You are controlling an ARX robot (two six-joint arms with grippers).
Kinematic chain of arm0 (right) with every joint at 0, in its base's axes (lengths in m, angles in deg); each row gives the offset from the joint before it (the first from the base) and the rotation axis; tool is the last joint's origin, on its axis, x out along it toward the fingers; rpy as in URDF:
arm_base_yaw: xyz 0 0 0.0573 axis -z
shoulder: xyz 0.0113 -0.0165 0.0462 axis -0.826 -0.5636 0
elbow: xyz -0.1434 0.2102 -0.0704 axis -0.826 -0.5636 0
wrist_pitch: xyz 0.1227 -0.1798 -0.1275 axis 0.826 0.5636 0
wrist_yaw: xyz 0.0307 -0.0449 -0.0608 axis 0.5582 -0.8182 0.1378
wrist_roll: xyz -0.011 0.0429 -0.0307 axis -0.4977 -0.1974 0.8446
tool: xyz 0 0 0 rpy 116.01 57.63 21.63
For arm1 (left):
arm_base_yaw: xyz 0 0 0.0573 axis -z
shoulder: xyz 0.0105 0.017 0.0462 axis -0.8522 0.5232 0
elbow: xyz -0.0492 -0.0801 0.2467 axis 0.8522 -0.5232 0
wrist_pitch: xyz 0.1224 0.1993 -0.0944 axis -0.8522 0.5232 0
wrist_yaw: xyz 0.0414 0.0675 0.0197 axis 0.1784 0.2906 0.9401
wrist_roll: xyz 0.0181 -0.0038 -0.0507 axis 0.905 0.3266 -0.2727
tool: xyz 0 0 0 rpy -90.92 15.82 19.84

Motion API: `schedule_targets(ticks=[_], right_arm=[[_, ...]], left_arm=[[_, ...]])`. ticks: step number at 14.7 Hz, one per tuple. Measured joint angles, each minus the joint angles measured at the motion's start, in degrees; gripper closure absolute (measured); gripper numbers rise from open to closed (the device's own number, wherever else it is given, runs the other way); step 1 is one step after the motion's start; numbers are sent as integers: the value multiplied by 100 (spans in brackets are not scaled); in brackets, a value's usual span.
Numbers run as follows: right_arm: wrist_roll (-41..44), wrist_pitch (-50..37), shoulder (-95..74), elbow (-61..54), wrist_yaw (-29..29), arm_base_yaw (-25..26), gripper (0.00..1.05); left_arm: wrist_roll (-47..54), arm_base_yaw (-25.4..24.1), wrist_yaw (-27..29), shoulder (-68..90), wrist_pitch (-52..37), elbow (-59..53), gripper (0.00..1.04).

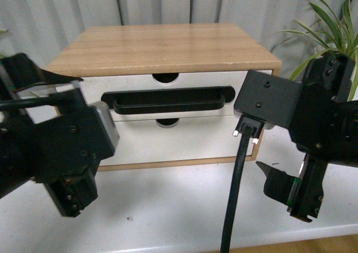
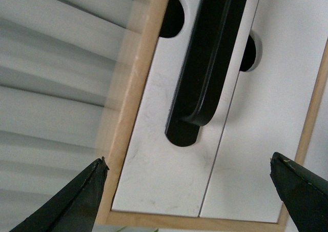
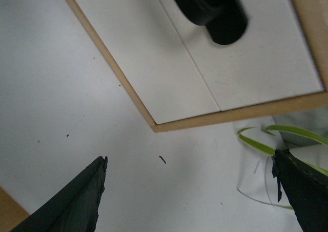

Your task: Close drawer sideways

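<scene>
The drawer is the upper white front of a small wooden cabinet, with a wide black bar handle and a half-round notch in its top edge. It looks flush with the plain front below. My left gripper is open and faces the left end of the drawer, below the handle; nothing is between its fingers. My right gripper is open over the white table near the cabinet's right lower corner. The drawer and the handle's end show beyond it.
The lower plain white front has its own notch. The cabinet stands on a white table. A green plant stands at the right, with leaves close to the right gripper. A black cable hangs in front. Grey curtains close the back.
</scene>
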Motion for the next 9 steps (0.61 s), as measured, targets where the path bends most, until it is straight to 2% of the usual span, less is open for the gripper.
schedule_targets(ticks=[1, 2, 5, 6, 7, 8, 9], right_arm=[[-380, -179, 1248, -960, -308, -72, 6], [-595, -229, 1757, -1331, -518, -94, 6], [-1169, -87, 2973, -1991, -1097, -190, 6], [-1451, 111, 3578, -2256, -1384, -234, 6], [-2017, 581, 4784, -2691, -1956, -210, 6], [-2518, 1060, 5698, -2876, -2253, -164, 6], [-2889, 1296, 6373, -3003, -2365, -94, 6]], left_arm=[[-811, -245, -55, -1451, 551, -946, 7], [-1202, -455, -35, -2127, 975, -1237, 7], [-2173, -1001, -76, -3799, 2179, -1567, 7], [-2653, -1314, -195, -4614, 2859, -1602, 7], [-3818, -1998, -398, -6126, 4124, -1620, 7], [-4634, -2518, -673, -6889, 4854, -1631, 7], [-5182, -2892, -855, -7132, 5125, -1668, 7]])
